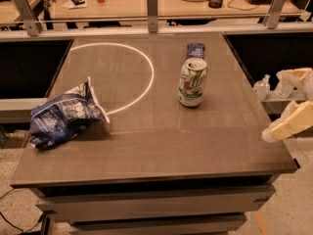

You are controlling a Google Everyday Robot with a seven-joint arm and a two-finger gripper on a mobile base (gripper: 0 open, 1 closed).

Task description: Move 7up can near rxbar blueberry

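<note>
The 7up can (192, 82), white and green with a silver top, stands upright on the grey table (161, 141), right of the middle. The rxbar blueberry (195, 49), a small dark blue wrapper, lies flat just behind the can, near the table's far edge. My gripper (274, 105) is at the right edge of the view, beside the table's right side and to the right of the can. Its pale fingers (289, 124) stand apart and hold nothing.
A crumpled blue-and-white chip bag (63, 115) lies at the table's left edge. A white circle (146, 67) is marked on the far left of the tabletop. A railing with posts (152, 4) runs behind the table. Small bottles (262, 86) stand on a shelf at the right.
</note>
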